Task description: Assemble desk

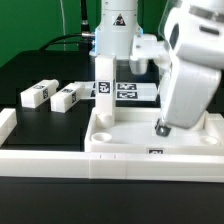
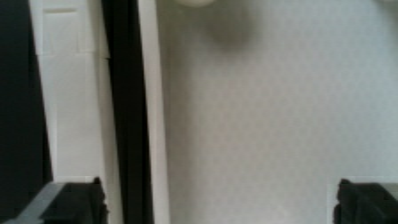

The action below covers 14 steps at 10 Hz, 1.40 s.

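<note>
The white desk top lies flat at the middle right of the black table. One white leg stands upright on its far corner towards the exterior view's left. Two more white legs lie loose on the table further towards that side. My gripper hangs low over the part of the top towards the exterior view's right. In the wrist view the gripper is open wide, and two dark fingertips show in the bottom corners. The desk top's white surface fills the space between the fingertips. Nothing is held.
The marker board lies behind the desk top. A long white rail runs along the front and another along the exterior view's left. In the wrist view a black gap separates the top from a white rail.
</note>
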{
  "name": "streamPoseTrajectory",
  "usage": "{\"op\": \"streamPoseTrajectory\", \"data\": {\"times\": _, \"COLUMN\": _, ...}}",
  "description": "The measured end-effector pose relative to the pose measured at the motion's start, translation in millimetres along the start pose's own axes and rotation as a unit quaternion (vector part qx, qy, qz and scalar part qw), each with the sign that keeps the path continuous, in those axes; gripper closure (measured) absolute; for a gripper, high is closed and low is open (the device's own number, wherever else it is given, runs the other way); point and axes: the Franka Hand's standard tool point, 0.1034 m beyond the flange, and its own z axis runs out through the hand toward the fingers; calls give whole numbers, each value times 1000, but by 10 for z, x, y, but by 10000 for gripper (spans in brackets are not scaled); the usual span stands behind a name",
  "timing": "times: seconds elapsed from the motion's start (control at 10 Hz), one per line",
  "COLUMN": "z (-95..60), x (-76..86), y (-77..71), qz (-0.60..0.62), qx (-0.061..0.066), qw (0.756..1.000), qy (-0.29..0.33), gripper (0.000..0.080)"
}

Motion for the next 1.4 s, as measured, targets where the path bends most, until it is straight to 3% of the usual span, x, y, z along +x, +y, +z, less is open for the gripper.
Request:
{"op": "streamPoseTrajectory", "data": {"times": 0.4, "z": -26, "x": -204, "y": -197, "qz": 6, "qx": 9, "qw": 1000, "qy": 4, "gripper": 150}}
{"op": "streamPoseTrajectory", "data": {"times": 0.7, "z": 26, "x": -232, "y": -220, "qz": 15, "qx": 10, "qw": 1000, "qy": 5, "gripper": 150}}
{"op": "streamPoseTrajectory", "data": {"times": 0.8, "z": 40, "x": -233, "y": -227, "qz": 74, "qx": 12, "qw": 997, "qy": 5, "gripper": 150}}
{"op": "streamPoseTrajectory", "data": {"times": 1.2, "z": 59, "x": -429, "y": -256, "qz": 318, "qx": 65, "qw": 945, "qy": -32, "gripper": 150}}
{"op": "streamPoseTrajectory", "data": {"times": 1.4, "z": 56, "x": -399, "y": -223, "qz": 374, "qx": 61, "qw": 925, "qy": -36, "gripper": 150}}
